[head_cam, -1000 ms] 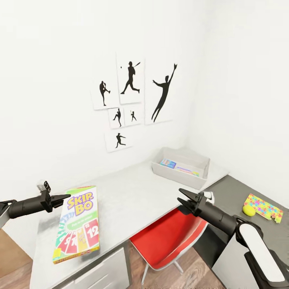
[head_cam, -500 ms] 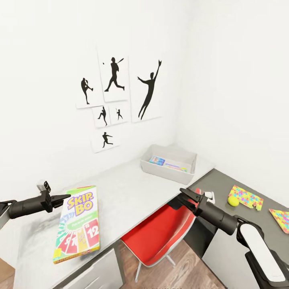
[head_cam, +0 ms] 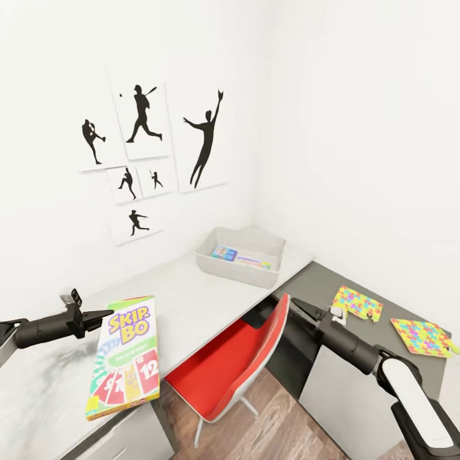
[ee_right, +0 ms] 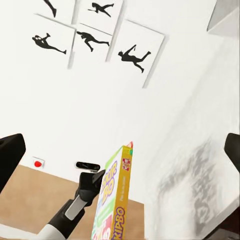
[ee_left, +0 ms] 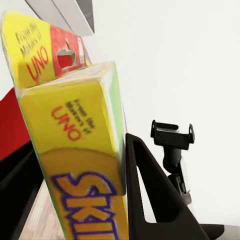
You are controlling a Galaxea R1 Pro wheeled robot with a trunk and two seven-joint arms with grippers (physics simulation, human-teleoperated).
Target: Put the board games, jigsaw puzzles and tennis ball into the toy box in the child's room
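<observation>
I'm gripping the Skip-Bo board game (head_cam: 124, 358) in my left gripper (head_cam: 105, 313); the toy box (head_cam: 241, 257) is lying ahead-right, right gripper (head_cam: 305, 310) seemingly spread wide.

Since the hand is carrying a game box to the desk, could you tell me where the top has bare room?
The light grey top lies bare between the Skip-Bo box in the left hand and the toy box. The dark corner section is bare near the toy box, but crowded farther along by two jigsaw puzzles.
</observation>
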